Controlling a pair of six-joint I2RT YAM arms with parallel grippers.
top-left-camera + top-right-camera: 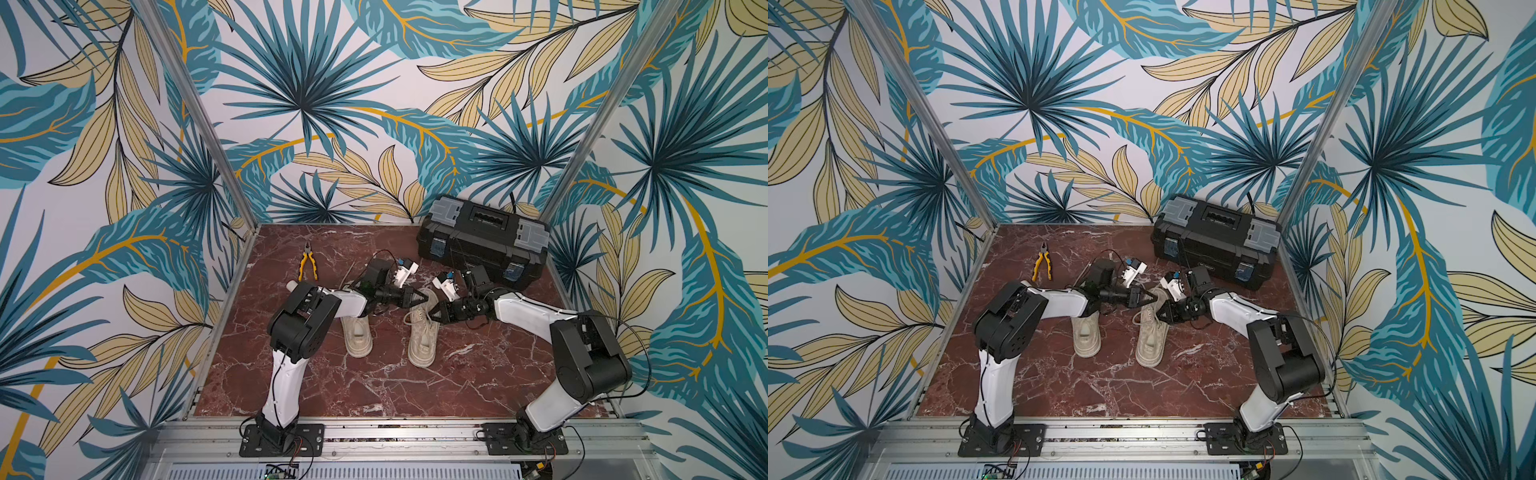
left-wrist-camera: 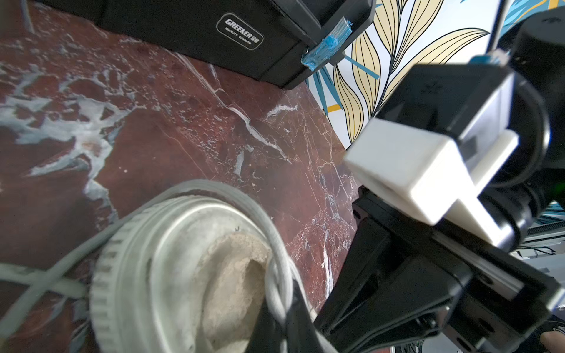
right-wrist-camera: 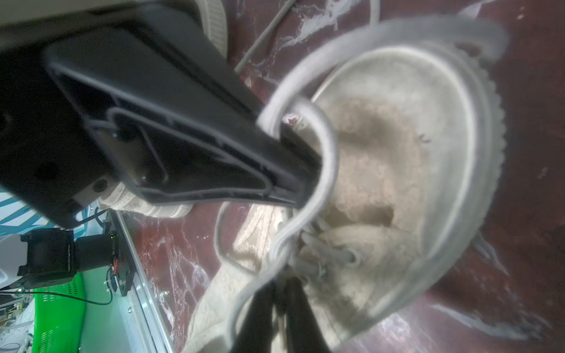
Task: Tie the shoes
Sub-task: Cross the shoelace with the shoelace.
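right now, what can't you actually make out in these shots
shoe under the left arm: far half hidden by that arm in both top views
laces on the other shoe: blurred in the right wrist view; knot or none, cannot tell
left gripper and right gripper: pinch points dark and blurred in wrist views, tiny in top views; strand count unclear
pliers: tip too small in top views

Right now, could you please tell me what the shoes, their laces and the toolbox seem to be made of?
The shoes look like fuzzy matte beige textile, maybe suede or canvas, with ridged pale soles, likely rubber. The laces: round woven cord, matte. The toolbox: moulded black plastic, slight sheen.
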